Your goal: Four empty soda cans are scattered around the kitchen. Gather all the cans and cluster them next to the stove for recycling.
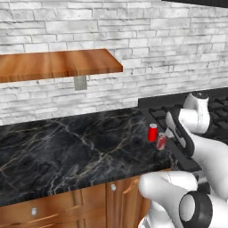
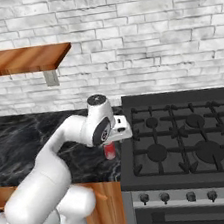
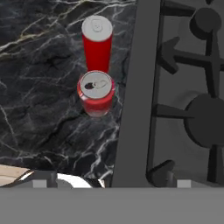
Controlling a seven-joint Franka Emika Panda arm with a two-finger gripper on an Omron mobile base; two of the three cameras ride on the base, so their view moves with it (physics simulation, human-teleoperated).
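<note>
Nearest the base, the arm reaches forward over the counter's (image 1: 67, 147) front edge, and the gripper (image 2: 121, 131) hangs above the dark marble just left of the stove (image 2: 189, 143), its jaws spread wide with nothing between them. Directly under the hand stands a red can (image 3: 96, 94), upright, silver top up, free of the fingers; it sits close beside the stove's left rim, which is where the task wants the cans, so it looks like a can placed rather than one about to be picked. Just beyond it, toward the wall, a second red can (image 3: 97, 41) stands upright, the two near each other and possibly touching; from the hand view I cannot tell which. Both hug the stove edge in a line, the start of a cluster. With two cans here, I judge the job about half done, the other two cans not yet gathered. Farther back, the brick wall (image 1: 169, 49) carries a wooden shelf (image 1: 53, 64).
</note>
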